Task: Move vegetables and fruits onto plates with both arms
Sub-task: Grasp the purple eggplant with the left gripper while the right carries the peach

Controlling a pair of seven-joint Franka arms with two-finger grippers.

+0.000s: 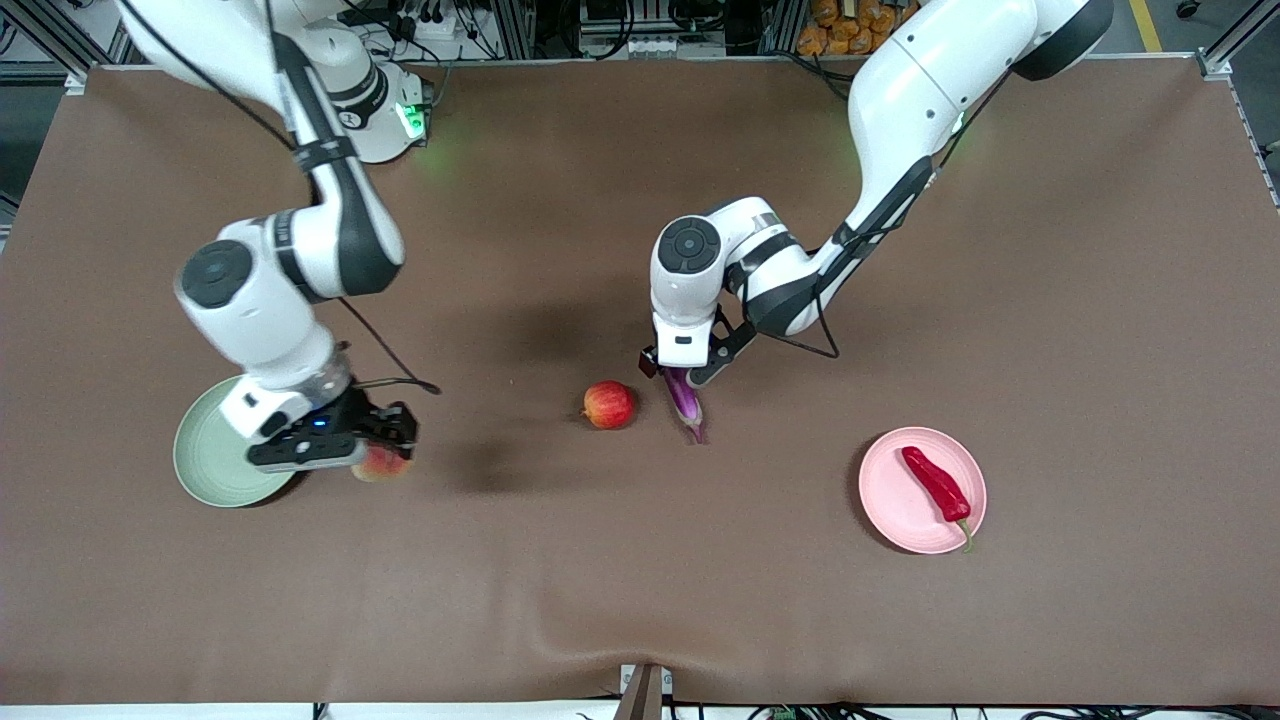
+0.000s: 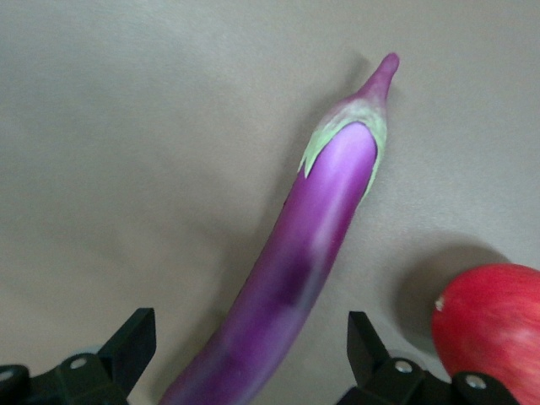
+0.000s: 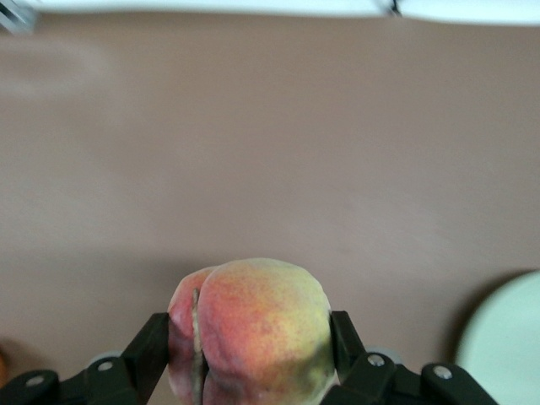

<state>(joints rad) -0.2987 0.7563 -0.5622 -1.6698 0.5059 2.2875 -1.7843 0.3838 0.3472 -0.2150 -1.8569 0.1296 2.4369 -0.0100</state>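
A: Start nearest the camera. What's there?

B: The pink plate (image 1: 900, 500) toward the left arm's end, with the red chili pepper (image 1: 938, 483) lying on it. Toward the right arm's end sits the green plate (image 1: 205, 462), bare where visible.

A: And the right gripper (image 1: 385, 432)?

B: Just beside the green plate's rim, over the brown table (image 1: 640, 580), its fingers clamped on the peach (image 3: 251, 325). The right wrist view shows both pads pressed against the fruit's sides and only a sliver of plate at the edge.

A: So a release here misses?

B: In my judgement yes; the peach is round and would roll off across the cloth.

A: Farther back?

B: The apple (image 1: 609, 404) rests on the table mid-way, just beside the eggplant (image 2: 295, 270). The left gripper (image 1: 682, 372) is low over the eggplant's thick end, fingers apart and straddling it, not yet closed.

A: Risks there?

B: The skin looks glossy, and gripping near one end could let the long body droop or slip. The apple is close enough that a finger might nudge it rolling.
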